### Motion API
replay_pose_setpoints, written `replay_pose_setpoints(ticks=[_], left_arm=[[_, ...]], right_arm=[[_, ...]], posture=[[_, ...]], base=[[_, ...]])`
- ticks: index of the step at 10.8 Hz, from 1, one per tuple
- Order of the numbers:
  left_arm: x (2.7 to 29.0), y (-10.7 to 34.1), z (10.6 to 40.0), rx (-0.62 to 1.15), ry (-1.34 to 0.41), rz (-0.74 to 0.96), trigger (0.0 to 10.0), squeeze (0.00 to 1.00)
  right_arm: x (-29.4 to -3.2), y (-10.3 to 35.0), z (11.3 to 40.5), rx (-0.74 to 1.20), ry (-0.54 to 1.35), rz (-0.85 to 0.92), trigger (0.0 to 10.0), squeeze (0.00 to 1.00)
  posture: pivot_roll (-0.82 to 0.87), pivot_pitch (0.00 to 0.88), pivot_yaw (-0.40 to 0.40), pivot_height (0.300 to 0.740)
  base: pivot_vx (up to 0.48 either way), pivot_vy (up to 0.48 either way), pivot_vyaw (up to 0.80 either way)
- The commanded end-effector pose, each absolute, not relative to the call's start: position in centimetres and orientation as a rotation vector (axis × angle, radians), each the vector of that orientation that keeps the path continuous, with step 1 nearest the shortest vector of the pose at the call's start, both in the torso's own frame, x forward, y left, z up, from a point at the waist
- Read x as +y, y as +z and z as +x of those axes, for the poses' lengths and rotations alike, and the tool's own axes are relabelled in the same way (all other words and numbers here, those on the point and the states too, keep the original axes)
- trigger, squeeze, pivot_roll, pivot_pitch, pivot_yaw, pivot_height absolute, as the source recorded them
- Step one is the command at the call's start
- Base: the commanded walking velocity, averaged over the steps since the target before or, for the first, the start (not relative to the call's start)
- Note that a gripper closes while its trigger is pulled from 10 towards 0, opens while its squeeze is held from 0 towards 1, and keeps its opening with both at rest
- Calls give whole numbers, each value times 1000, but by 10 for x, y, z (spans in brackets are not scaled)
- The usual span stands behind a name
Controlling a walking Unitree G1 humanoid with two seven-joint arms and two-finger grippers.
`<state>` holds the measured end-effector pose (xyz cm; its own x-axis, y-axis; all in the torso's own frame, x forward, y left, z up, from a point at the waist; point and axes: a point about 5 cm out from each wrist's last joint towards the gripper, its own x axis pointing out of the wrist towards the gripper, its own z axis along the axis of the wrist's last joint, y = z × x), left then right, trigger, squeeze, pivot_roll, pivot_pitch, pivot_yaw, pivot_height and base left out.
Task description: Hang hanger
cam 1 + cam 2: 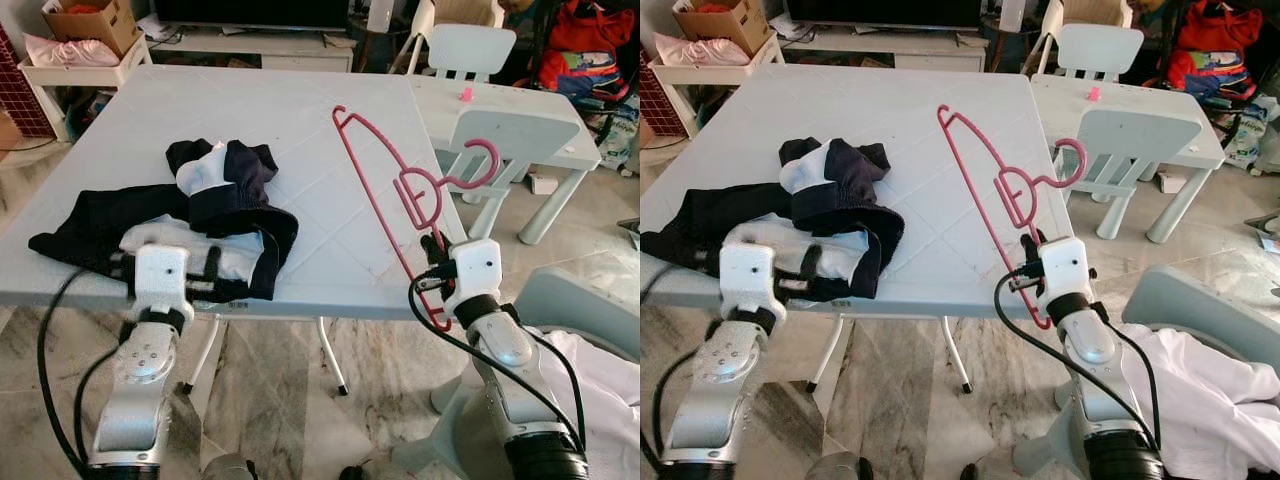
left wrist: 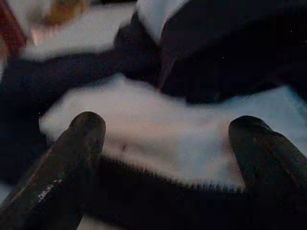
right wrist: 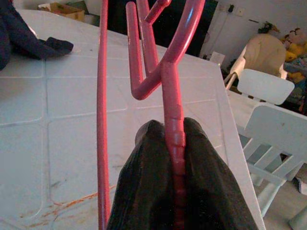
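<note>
A pink plastic hanger (image 1: 395,190) is held tilted above the right side of the white table (image 1: 300,130), its hook (image 1: 478,168) pointing right. My right gripper (image 1: 435,262) is shut on the hanger's lower arm, the pink bar pinched between its black fingers (image 3: 144,191). A black and white garment (image 1: 190,215) lies crumpled on the table's left front. My left gripper (image 1: 190,270) is at the garment's near edge, open, its two fingers (image 2: 76,143) spread over the white and dark cloth.
A small pale table (image 1: 530,115) and two white child chairs (image 1: 470,50) stand to the right. A shelf with a cardboard box (image 1: 90,20) is at the back left. White cloth (image 1: 1200,390) lies over a grey seat at the lower right.
</note>
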<state>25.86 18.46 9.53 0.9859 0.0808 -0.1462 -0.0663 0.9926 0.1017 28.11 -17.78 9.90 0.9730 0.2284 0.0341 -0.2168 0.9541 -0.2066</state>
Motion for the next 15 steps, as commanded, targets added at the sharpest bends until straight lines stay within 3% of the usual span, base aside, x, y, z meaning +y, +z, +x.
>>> replay_pose_setpoints(ticks=[1,4,6,11,15], left_arm=[[185,96,257,182,90,61,10000,0],[174,88,259,275,16,11,10000,0],[182,65,267,419,-28,85,10000,0],[210,68,339,423,17,192,10000,0],[209,90,366,382,8,215,10000,0]], right_arm=[[-180,92,280,-16,229,-206,10000,0],[-180,90,278,-8,230,-205,10000,0],[-180,90,278,-9,229,-205,10000,0],[-188,95,275,-16,216,-226,10000,0],[-179,98,278,-29,237,-222,10000,0]], posture=[[3,0,-45,740],[0,0,-41,740],[-12,0,-40,740],[-59,0,-46,740],[-77,0,-49,740]], base=[[0,0,0],[0,0,0],[0,0,0],[0,0,0],[0,0,0]])
